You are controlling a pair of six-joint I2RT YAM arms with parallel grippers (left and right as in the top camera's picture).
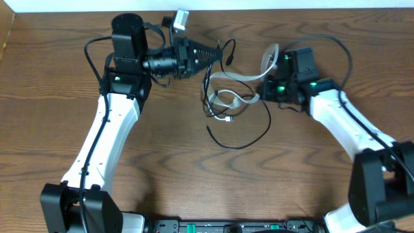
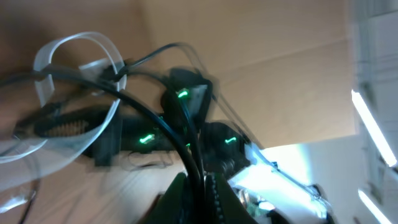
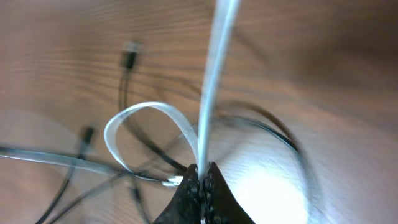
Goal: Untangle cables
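- At the right jaws: clamped tight on the white cable (image 3: 213, 81), pinched at the very tips, with the flat strip leading straight away from them.
- At the left jaws: closed on a black cable (image 2: 143, 111) running out from between the tips toward the other arm; too blurred to say whether one cord or two in the pinch.
- Hold both pinches firm before any pull. Worth checking for a second cord caught in the left jaws, since dragging two together would probably only tighten things.
- Draw the two pairs of jaws apart slowly and low over the table (image 1: 162, 168), white one way and black the other, easing off at the first sign of the strip going taut.
- Just ahead of the right jaws: mind the white loop (image 3: 146, 106) crossing thin black cords (image 3: 122, 93); cannot tell over or under, so lead it out gently rather than yank.
- Between the two pairs of jaws: watch the tangle (image 1: 223, 97), with white and black crossing several times there; probably the place to bind.
- Beyond the white loop, farther from the right jaws: look out for small plugs (image 3: 129, 50) lying loose on the wood. Likely to hook on a crossing cord, so leave slack for them to slip past.
- Farthest from both pairs of jaws: count on the wide black loop (image 1: 244, 147) resting free on the table for spare length, and stop before using it all up.
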